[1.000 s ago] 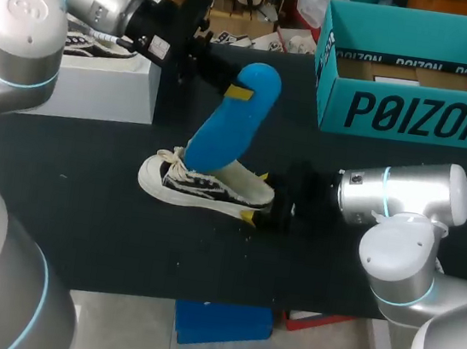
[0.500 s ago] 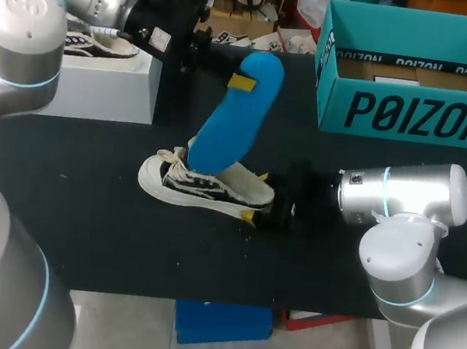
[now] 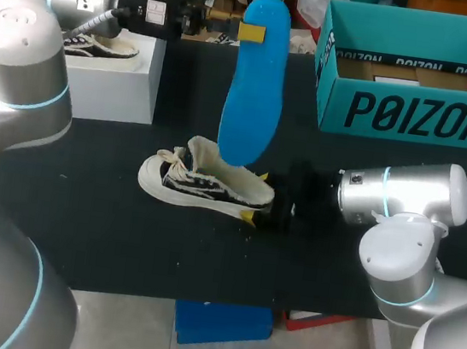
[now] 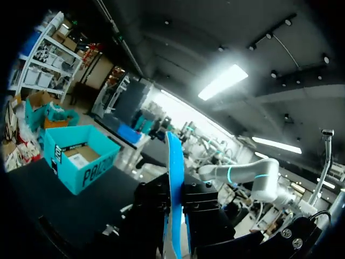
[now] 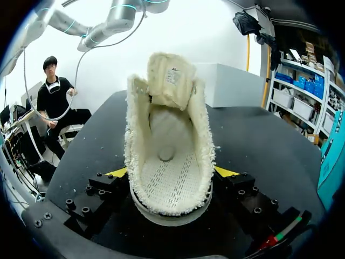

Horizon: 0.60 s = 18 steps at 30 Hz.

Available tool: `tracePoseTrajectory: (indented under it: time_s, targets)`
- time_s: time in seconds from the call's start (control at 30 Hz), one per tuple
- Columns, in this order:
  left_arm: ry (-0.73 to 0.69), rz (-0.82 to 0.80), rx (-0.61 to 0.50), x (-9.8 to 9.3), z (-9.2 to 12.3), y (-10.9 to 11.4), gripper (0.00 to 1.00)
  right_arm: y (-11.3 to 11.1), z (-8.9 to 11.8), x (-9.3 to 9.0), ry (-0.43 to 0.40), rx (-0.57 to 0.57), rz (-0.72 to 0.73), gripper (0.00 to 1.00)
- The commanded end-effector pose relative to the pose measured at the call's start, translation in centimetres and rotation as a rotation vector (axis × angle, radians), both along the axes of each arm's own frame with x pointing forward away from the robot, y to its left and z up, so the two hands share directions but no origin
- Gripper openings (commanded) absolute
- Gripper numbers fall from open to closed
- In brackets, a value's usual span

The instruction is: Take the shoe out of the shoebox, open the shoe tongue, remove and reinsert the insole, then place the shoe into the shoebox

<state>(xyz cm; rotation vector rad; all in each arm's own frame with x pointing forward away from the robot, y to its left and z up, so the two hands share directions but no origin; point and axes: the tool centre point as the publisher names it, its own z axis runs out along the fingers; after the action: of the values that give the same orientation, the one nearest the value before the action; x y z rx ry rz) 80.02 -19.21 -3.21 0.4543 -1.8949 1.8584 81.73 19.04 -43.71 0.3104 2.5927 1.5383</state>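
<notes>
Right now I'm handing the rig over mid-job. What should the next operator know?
Left gripper: shut on the blue insole, held nearly upright above the shoe.
Right gripper: shut on the shoe's heel. The shoe sits on the table with its tongue open and its inside bare.
Shoebox: open at the far left, the other shoe in it.
Done: shoe out, tongue open, insole out.
Left: reinsert the insole, then return the shoe to the shoebox.

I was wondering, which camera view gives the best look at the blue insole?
The head view: the blue insole shows nearly whole, broadside, upright over the shoe. The left wrist view shows it only edge-on in the left tool. The right wrist view does not show it.
</notes>
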Motion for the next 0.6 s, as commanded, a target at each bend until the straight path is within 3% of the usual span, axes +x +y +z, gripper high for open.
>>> tracePoseTrajectory:
  time_s: [0.03,0.6]
  targets:
    - [0.010,0.082,-0.112,-1.5,1.2,0.3,0.00,0.2,-0.3,-0.1,0.001,-0.002,-0.002,0.00]
    - [-0.076,-0.042,-0.186,-5.1,6.9,0.8,0.00,0.2,-0.3,-0.1,0.001,-0.002,-0.002,0.00]
